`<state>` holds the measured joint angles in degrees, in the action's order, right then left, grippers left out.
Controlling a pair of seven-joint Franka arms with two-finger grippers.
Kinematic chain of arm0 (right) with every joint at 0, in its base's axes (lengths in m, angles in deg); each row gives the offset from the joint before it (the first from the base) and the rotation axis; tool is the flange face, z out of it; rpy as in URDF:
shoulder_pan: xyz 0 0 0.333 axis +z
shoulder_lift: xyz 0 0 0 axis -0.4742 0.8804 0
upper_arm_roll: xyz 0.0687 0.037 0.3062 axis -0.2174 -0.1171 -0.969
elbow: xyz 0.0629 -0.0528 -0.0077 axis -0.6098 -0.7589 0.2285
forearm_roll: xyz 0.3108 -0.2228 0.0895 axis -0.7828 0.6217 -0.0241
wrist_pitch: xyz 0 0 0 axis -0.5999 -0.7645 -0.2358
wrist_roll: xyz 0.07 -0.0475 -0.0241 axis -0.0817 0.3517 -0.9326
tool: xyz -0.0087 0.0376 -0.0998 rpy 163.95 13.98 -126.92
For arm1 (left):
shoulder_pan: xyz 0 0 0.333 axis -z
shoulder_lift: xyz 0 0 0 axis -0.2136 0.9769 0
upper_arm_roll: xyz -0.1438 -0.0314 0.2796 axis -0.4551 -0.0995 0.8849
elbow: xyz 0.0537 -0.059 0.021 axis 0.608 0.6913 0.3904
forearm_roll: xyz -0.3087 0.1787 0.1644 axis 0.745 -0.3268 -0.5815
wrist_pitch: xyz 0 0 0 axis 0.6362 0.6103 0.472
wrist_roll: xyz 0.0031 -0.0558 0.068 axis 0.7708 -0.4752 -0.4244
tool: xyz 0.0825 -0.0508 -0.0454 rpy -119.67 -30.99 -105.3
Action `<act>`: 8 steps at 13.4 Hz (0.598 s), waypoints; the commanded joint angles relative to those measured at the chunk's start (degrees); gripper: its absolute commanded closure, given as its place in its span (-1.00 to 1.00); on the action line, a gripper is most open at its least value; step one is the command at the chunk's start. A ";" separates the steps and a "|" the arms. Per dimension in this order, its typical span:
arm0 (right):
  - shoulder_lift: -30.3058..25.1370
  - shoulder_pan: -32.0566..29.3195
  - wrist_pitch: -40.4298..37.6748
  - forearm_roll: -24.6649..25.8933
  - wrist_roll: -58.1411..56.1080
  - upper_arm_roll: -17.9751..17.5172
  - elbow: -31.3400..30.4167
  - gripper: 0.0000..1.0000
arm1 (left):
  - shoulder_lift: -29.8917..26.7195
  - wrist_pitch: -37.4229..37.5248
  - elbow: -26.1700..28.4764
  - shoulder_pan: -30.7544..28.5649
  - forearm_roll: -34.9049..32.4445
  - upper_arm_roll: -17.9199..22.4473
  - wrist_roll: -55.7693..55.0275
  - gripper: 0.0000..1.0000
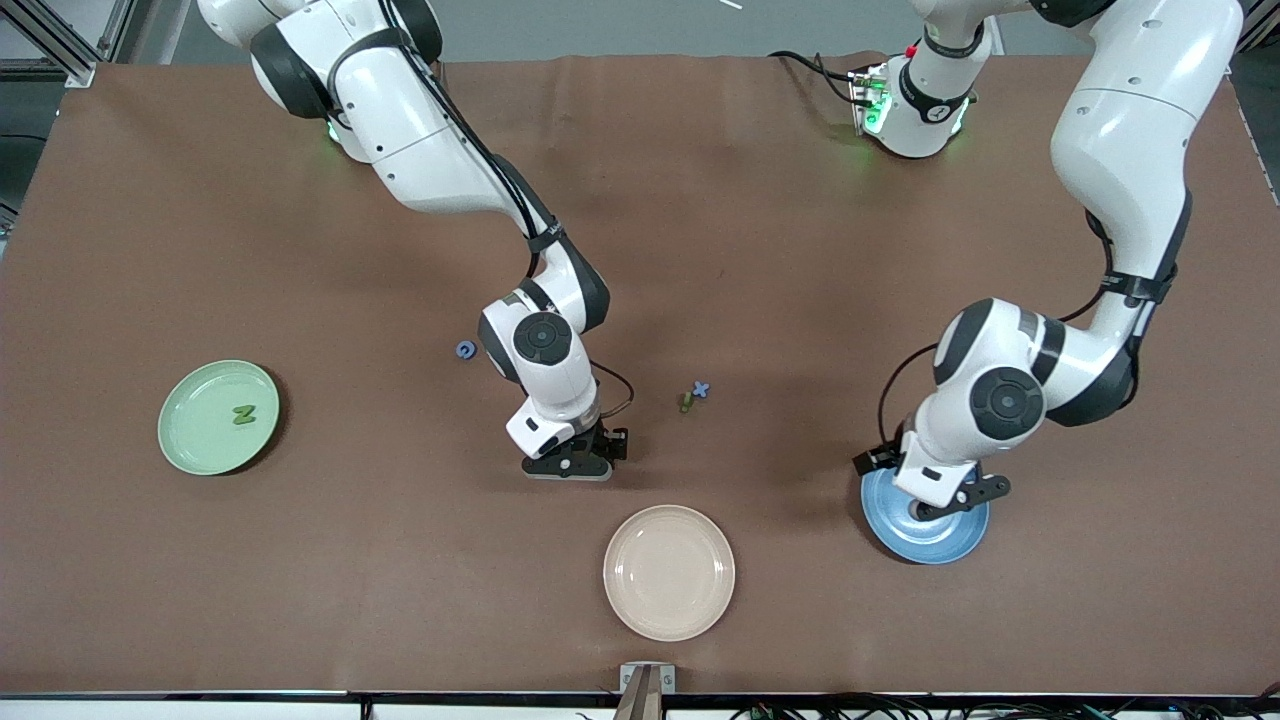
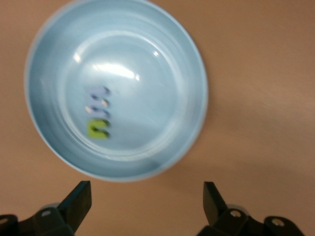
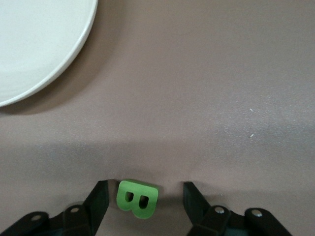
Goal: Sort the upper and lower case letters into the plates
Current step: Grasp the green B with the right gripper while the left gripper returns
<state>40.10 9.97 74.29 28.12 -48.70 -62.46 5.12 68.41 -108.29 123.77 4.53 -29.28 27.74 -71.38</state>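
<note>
Farthest from me sits the cream plate point(image 1: 668, 572). My right gripper point(image 3: 145, 204) straddles a green B point(image 3: 137, 198), jaws apart. My left gripper point(image 2: 146, 201) hangs open over the blue plate point(image 2: 187, 73), which holds seemingly two letters point(image 2: 98, 119).

green plate point(image 1: 218, 417): green Z point(image 1: 243, 414) | blue plate point(image 2: 115, 88): blurred letters point(image 2: 98, 119)

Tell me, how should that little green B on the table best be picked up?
Probably from straight above, pinching its two long outer sides. The green B lies flat on the table, slightly turned, so only its side walls offer grip. The right pincer is low over it with a finger on each side, not yet touching. The cream plate sits clear of it.
</note>
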 commanded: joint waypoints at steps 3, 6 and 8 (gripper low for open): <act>1.24 1.02 0.07 1.19 0.96 0.53 1.04 -0.01 | 0.91 -0.07 0.52 7.52 0.60 -1.47 -14.73 -0.98; 1.59 1.02 0.07 1.55 0.96 0.53 1.04 0.17 | 2.76 -3.30 0.51 12.10 0.69 -1.38 -23.61 -0.90; 1.59 1.02 0.07 1.55 0.96 0.53 1.04 0.29 | 4.08 -6.29 0.51 14.21 0.60 -1.38 -31.34 -0.86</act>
<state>40.11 10.54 74.45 28.50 -48.72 -62.35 5.55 71.41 -112.18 124.45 17.75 -29.22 26.25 -97.50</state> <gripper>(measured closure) 0.577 0.044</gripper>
